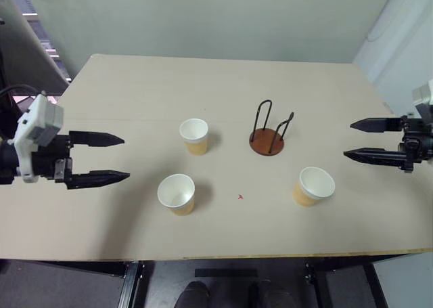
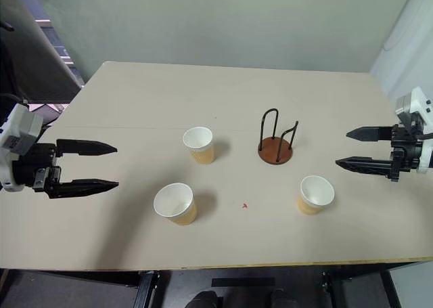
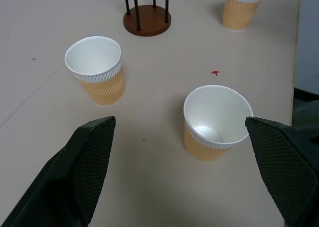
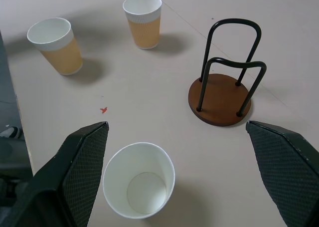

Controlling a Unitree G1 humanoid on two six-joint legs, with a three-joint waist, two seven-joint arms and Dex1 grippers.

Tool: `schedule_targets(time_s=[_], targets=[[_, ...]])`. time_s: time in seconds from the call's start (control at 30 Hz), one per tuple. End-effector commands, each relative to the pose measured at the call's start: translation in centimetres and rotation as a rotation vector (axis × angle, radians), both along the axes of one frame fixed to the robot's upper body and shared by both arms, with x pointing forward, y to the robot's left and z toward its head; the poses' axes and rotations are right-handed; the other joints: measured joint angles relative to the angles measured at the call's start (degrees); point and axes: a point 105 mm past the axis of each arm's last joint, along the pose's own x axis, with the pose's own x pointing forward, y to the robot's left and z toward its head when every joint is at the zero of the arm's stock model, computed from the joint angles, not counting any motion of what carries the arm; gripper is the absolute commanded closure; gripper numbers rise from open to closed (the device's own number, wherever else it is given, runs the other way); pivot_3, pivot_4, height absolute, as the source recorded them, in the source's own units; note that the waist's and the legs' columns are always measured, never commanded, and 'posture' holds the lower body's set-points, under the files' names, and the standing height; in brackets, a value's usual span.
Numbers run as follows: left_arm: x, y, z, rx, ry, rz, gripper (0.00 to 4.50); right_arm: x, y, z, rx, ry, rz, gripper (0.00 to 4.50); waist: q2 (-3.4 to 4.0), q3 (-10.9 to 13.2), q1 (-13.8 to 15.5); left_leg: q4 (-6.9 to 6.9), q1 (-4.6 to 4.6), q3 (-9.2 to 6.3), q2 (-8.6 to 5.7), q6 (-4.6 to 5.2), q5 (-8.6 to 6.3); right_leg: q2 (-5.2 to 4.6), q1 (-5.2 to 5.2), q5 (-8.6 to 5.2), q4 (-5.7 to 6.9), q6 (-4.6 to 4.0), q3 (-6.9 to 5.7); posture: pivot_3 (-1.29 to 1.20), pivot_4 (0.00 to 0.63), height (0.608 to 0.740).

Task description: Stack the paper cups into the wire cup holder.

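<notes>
The table is the big thing here, pale and plain. The left gripper hangs over its 9 o'clock edge with fingers spread wide and nothing in them, and the right gripper does the same at 3 o'clock. The holder sits a bit past center toward 1 o'clock, no cups in it. Three cups stand upright, all apart: one just left of the holder, one at 7 o'clock, one at 5 o'clock. A tiny red mark sits between the near two.

Even, bright overhead light (soft shadows only), all views sharp.
</notes>
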Motion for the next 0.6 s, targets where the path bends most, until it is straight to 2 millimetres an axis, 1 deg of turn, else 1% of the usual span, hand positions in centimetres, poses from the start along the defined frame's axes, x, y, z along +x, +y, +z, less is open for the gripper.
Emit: schedule_targets(time_s=[0.03,0.2,0.3,0.4,0.47,0.53,0.6], targets=[[-0.2,-0.6,0.5,0.001,-0.027,-0.026,0.04,-0.1,0.3,0.5,-0.002,-0.022,0.008,0.0,0.0,0.0,0.0,0.0,0.0,0.0,0.0,0.0,0.0,0.0,0.0,0.0,0.0,0.0,0.0,0.0,0.15,0.74],[-0.2,-0.6,0.4,-0.001,-0.028,-0.021,0.04,0.0,0.4,0.4,0.004,-0.022,0.004,0.0,0.0,0.0,0.0,0.01,0.0,0.01,0.0,0.0,0.0,0.0,0.0,0.0,0.0,0.0,0.0,0.0,0.15,0.74],[0.0,-0.8,0.2,-0.009,-0.031,-0.02,0.04,1.0,0.8,-0.2,0.025,-0.03,-0.038,0.0,0.0,0.0,-0.1,0.02,0.01,0.01,0.0,0.0,0.0,0.0,0.0,0.01,0.0,-0.01,0.0,0.0,0.15,0.74],[0.1,-1.1,-0.2,-0.014,-0.028,-0.021,0.04,2.8,1.7,-0.9,0.058,-0.036,-0.116,0.0,-0.01,0.0,-0.4,0.11,0.03,0.0,0.02,0.0,0.0,0.02,0.01,0.02,0.05,-0.02,-0.01,0.0,0.15,0.74],[0.1,-1.3,-0.4,-0.018,-0.024,-0.026,0.04,4.0,2.7,-1.7,0.089,-0.009,-0.165,0.0,0.0,0.0,-0.6,0.15,0.06,-0.02,0.04,0.01,0.0,0.02,0.01,0.04,0.1,-0.03,-0.01,0.0,0.15,0.74],[0.1,-1.6,-0.5,-0.019,-0.023,-0.029,0.04,4.5,3.8,-2.4,0.092,0.013,-0.177,0.0,0.0,0.0,-0.8,0.22,0.05,-0.04,0.06,0.01,0.0,0.03,0.0,0.04,0.15,-0.03,-0.03,0.0,0.15,0.74],[0.2,-1.7,-0.6,-0.019,-0.023,-0.03,0.04,4.9,4.6,-2.6,0.115,0.029,-0.185,0.0,0.01,0.0,-0.8,0.26,0.01,-0.06,0.07,0.0,-0.01,0.04,0.0,0.04,0.15,-0.03,-0.08,0.0,0.15,0.74]])
